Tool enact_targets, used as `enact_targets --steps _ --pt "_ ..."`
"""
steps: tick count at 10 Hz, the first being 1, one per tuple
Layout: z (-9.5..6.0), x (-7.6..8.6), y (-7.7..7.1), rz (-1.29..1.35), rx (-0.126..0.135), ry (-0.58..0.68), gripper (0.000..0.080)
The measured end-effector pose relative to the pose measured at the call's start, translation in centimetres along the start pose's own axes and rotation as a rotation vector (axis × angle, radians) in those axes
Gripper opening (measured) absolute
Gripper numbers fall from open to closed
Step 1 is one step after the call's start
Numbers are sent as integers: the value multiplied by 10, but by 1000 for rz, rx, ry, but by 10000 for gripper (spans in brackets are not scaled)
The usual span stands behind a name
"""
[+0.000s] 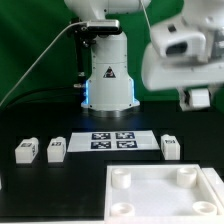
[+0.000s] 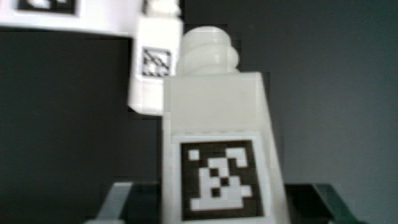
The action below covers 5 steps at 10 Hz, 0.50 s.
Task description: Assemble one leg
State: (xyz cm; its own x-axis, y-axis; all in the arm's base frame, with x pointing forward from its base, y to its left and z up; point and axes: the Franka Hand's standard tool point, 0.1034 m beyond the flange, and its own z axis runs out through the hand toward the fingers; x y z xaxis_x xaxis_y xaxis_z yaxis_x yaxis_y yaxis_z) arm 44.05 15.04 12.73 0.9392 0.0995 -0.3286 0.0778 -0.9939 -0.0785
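Note:
In the wrist view a white blocky leg (image 2: 217, 120) with a black-and-white tag fills the middle, its rounded peg end pointing away. It sits between the dark fingers (image 2: 125, 203) of my gripper (image 2: 217, 205), which is shut on it. In the exterior view the gripper (image 1: 196, 97) hangs high at the right, well above the table; the held leg is not clear there. Three more legs lie on the table: two at the left (image 1: 26, 150) (image 1: 56, 149) and one at the right (image 1: 171, 147). One of them shows behind the held leg in the wrist view (image 2: 157, 60).
The large white square tray-like piece with round corner sockets (image 1: 160, 200) lies at the front right. The marker board (image 1: 112, 141) lies in the middle before the robot base (image 1: 108, 85). A tag corner shows in the wrist view (image 2: 45, 6).

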Motion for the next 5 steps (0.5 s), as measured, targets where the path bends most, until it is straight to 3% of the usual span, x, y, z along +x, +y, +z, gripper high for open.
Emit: enact_targets --steps 3,4,5 --pt "-3 5 3 -5 0 242 294" --pt "-27 24 17 -57 -2 353 294" --pt "-59 45 42 -74 -9 495 294"
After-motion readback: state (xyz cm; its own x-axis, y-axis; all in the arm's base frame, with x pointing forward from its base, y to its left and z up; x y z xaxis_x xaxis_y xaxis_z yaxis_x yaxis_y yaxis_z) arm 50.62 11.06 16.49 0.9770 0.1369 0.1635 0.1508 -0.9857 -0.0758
